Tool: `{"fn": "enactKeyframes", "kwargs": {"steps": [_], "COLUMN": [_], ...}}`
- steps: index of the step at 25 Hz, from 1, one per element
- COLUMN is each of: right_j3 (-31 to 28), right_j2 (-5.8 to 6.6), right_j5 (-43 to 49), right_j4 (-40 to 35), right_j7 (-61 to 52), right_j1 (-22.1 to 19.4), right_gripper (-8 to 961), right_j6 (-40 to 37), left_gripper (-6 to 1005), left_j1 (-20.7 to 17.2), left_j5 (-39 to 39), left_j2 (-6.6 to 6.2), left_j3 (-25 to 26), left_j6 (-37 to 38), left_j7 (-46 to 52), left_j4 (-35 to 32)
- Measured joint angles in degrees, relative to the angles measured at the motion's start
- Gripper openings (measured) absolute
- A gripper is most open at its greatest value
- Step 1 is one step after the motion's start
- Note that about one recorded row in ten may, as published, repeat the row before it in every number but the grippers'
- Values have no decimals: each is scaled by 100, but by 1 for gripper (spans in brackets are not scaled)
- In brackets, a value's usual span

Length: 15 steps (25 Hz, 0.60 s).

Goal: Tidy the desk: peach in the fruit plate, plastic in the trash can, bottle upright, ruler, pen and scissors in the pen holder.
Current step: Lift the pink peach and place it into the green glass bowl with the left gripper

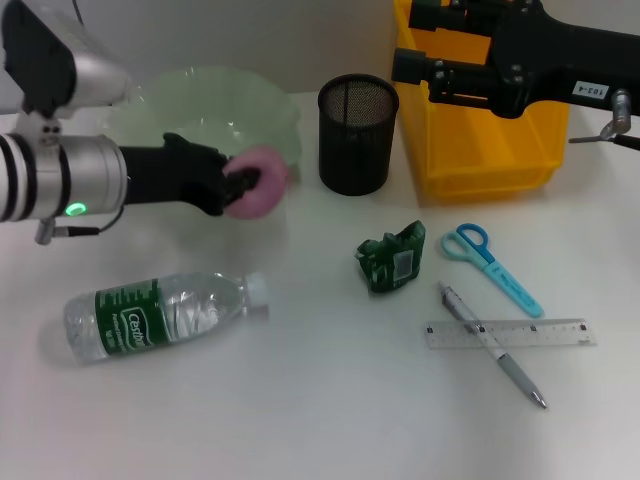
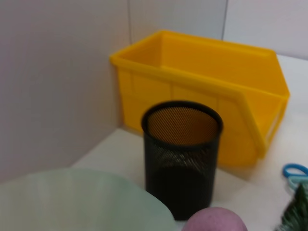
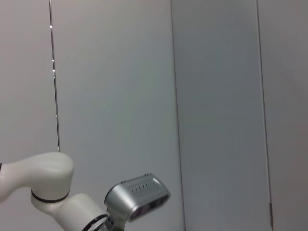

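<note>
Partly hidden: peach (image 1: 262,185) in left claw (image 1: 240,182) grip.

This looks like a lab or test room set up as an office desk. The desk (image 1: 300,400) is a plain white top against bare pale wall panels (image 3: 216,96) with thin vertical seams, with no window or decoration in sight. Office items lie on it: a black mesh pen holder (image 1: 357,133), scissors (image 1: 490,265), a ruler (image 1: 510,333) and a pen (image 1: 490,343). A yellow workshop-style storage bin (image 1: 480,140) stands at the back as the trash can. Robot arms (image 1: 60,170) reach over the desk, and one black arm carries a small numbered label (image 1: 591,90), as lab equipment often does.
</note>
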State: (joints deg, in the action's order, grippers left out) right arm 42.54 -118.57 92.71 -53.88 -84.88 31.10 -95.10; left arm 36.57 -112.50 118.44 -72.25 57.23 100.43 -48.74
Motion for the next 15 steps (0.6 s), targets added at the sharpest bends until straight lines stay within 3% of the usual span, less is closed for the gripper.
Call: {"fn": "enactKeyframes", "kwargs": {"steps": [9, 15], "right_j3": [1, 23], "right_j2": [-8, -8], "right_j5": [0, 0], "right_j4": [9, 7], "right_j7": [4, 7], "right_j1": [-5, -9], "right_gripper": [684, 684], "right_j6": [1, 0], "left_gripper": [175, 177], "left_j1": [-268, -166], "left_j5": [241, 248], "left_j2": [-10, -3], "left_j3": [253, 289], "left_j6": [-34, -655], "left_j7": [-155, -256], "left_j4": [-601, -335]}}
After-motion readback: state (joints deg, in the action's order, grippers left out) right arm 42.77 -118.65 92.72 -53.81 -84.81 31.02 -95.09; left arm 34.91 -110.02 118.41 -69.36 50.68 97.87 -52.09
